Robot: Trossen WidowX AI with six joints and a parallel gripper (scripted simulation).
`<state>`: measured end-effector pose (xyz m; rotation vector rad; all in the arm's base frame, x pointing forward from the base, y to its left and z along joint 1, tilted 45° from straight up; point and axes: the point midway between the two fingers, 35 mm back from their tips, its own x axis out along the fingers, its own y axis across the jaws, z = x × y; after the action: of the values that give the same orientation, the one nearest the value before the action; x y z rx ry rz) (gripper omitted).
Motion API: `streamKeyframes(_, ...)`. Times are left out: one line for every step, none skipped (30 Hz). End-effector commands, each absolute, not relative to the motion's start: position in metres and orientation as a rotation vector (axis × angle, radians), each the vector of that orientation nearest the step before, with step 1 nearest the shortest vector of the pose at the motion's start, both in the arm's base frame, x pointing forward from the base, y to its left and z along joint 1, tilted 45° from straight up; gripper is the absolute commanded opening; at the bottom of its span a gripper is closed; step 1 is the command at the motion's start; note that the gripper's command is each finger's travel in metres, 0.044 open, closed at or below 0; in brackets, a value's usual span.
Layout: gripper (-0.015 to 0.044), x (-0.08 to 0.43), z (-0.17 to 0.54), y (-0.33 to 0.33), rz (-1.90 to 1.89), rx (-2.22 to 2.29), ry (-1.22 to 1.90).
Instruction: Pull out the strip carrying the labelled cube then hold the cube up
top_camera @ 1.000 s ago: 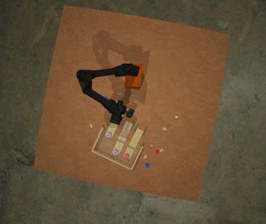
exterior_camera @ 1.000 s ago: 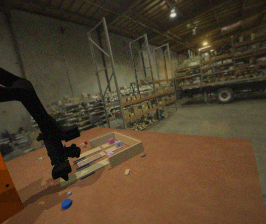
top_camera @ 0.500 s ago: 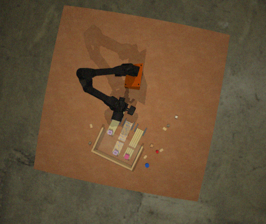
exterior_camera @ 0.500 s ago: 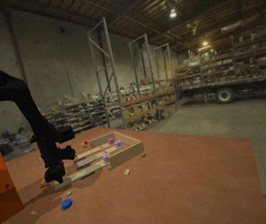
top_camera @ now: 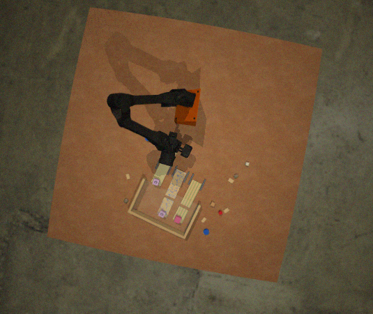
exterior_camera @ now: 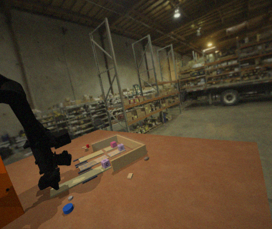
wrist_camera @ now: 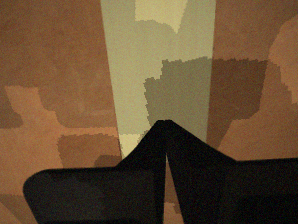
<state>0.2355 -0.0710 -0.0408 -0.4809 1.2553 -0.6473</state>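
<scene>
Fingertips are pressing together with nothing between them, the gripper (wrist_camera: 165,131) bearing down on the near end of the plain pale strip (wrist_camera: 150,75). That strip is carrying the labelled lilac cube (top_camera: 156,181) at the wooden tray's (top_camera: 135,199) open edge; a second lilac cube (top_camera: 162,213) is sitting deeper inside.

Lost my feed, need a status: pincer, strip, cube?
Pincer shut, tips pressed down on plain strip. Strip drawn out, labelled cube riding at frame mouth. Nothing blocking.
</scene>
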Motion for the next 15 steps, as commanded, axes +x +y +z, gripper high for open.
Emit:
streamKeyframes(0.0, 0.22, -0.045, -0.075, -0.657, -0.486, 1.284)
streamKeyframes(0.0, 0.219, -0.046, -0.075, -0.657, -0.486, 1.284)
streamKeyframes(0.0, 0.218, -0.046, -0.075, -0.657, -0.486, 1.284)
streamKeyframes(0.0, 0.216, -0.047, -0.075, -0.657, -0.486, 1.284)
streamKeyframes(0.0, 0.215, -0.047, -0.074, -0.657, -0.486, 1.284)
streamKeyframes(0.0, 0.213, -0.047, -0.074, -0.657, -0.486, 1.284)
streamKeyframes(0.0, 0.212, -0.047, -0.074, -0.657, -0.486, 1.284)
streamKeyframes(0.0, 0.21, -0.048, -0.074, -0.657, -0.486, 1.284)
streamKeyframes(0.0, 0.209, -0.048, -0.074, -0.657, -0.486, 1.284)
streamKeyframes(0.0, 0.208, -0.048, -0.074, -0.657, -0.486, 1.284)
streamKeyframes(0.0, 0.206, -0.049, -0.074, -0.657, -0.486, 1.284)
streamKeyframes(0.0, 0.205, -0.049, -0.074, -0.657, -0.486, 1.284)
streamKeyframes(0.0, 0.203, -0.049, -0.074, -0.656, -0.486, 1.284)
streamKeyframes(0.0, 0.202, -0.05, -0.074, -0.656, -0.486, 1.285)
streamKeyframes(0.0, 0.201, -0.05, -0.074, -0.656, -0.486, 1.285)
